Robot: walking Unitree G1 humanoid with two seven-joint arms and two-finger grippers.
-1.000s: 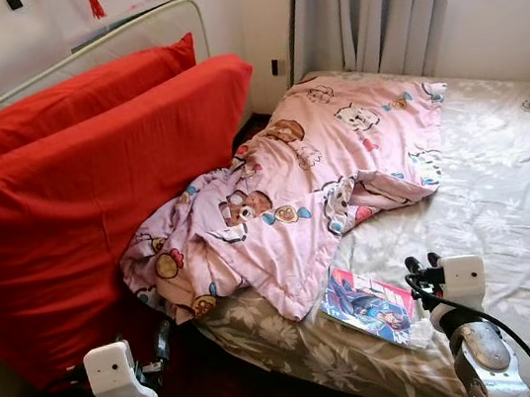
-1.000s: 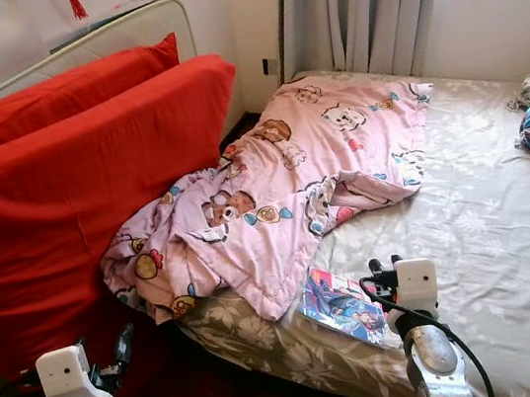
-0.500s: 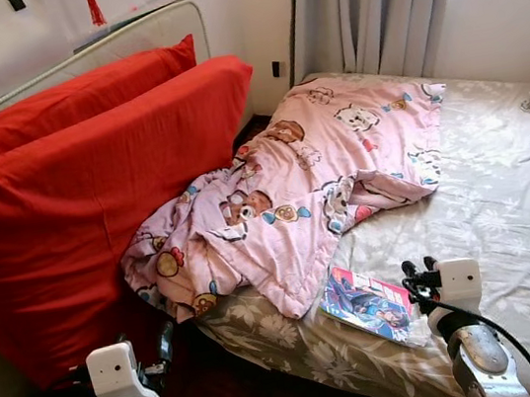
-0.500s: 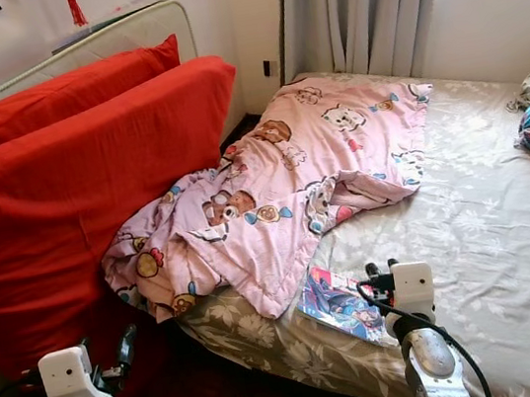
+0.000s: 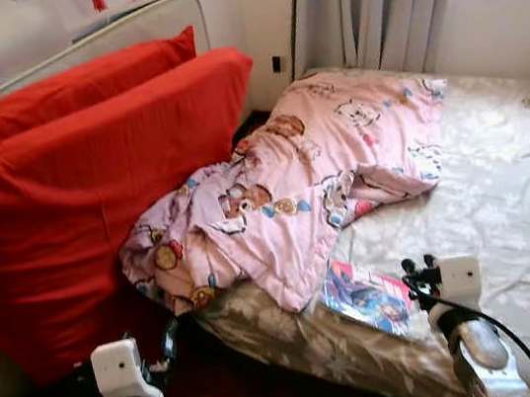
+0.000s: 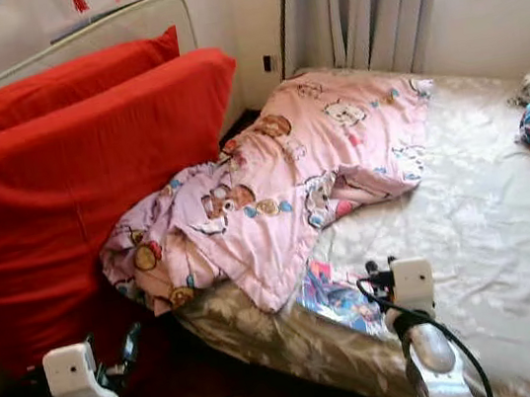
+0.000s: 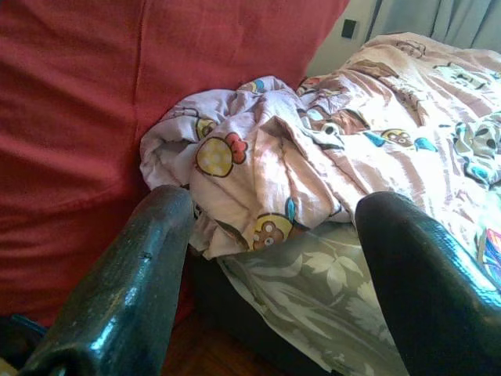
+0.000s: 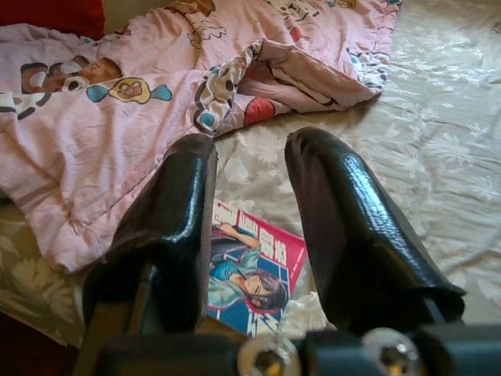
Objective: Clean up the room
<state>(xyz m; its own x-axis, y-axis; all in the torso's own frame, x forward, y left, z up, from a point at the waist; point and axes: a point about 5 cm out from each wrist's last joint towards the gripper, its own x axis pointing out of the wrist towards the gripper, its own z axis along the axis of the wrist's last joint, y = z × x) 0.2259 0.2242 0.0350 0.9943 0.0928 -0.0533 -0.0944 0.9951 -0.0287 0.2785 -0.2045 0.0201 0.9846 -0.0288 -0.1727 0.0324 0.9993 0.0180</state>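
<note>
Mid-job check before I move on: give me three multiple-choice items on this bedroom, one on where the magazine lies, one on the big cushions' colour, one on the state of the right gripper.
1. Where does the magazine lie?
A. On the bed, near its edge, just beyond the pink blanket's lower corner
B. On the wooden floor
C. On top of the red cushions

2. What colour are the big cushions leaning beside the bed?
A. Grey
B. Red
C. Blue

3. What is the state of the right gripper?
A. Shut on the magazine
B. Shut on the blanket
C. Open, holding nothing

Answers:
1 A: the magazine rests on the floral sheet next to the pink blanket.
2 B: both cushions are plainly red.
3 C: the right wrist view shows a gap between the fingers, with the magazine lying beyond them.
</note>
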